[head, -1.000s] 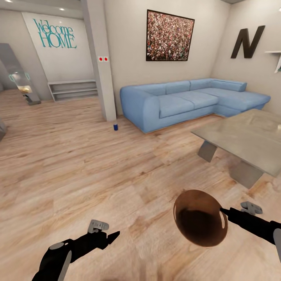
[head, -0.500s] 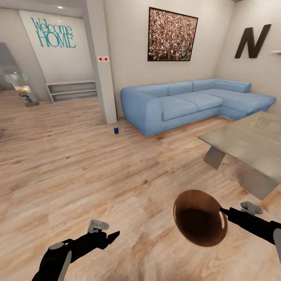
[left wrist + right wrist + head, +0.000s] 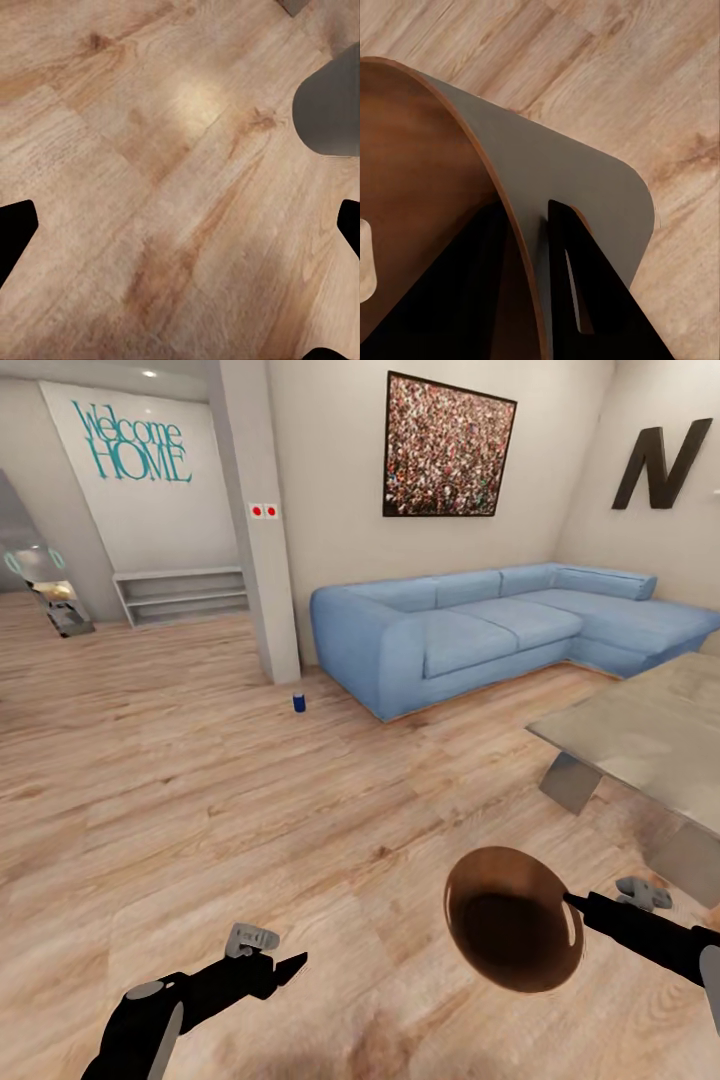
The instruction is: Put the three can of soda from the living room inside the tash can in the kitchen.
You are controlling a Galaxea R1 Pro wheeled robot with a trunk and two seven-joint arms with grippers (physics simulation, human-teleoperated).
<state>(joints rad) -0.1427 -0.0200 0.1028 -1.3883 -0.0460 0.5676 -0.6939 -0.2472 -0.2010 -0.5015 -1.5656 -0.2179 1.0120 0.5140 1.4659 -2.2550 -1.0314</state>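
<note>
Living room, light wood floor [image 3: 200,780]. At far left, a white wall bears the lettering "Welcome HOME" [image 3: 132,443], with a low grey shelf unit [image 3: 180,595] beneath it.

The left end effector [image 3: 290,965] hangs low over bare floor; in the left wrist view its two dark fingertips [image 3: 16,229] stand wide apart with nothing between them.

A grey pillar [image 3: 255,520] rises right of the shelf unit. One blue can of soda [image 3: 298,702] stands upright on the floor just beside the pillar's base, near the left end of the blue sofa [image 3: 480,625]. A speckled picture [image 3: 445,450] hangs above the sofa.

The tash can [image 3: 513,918] is tipped, its brown inside facing the head camera, off the floor. The right end effector [image 3: 536,262] is closed over its rim, one finger inside, one against the grey outer wall.

A grey low table [image 3: 650,735] stands at right; a black "N" [image 3: 665,463] is on the wall.
</note>
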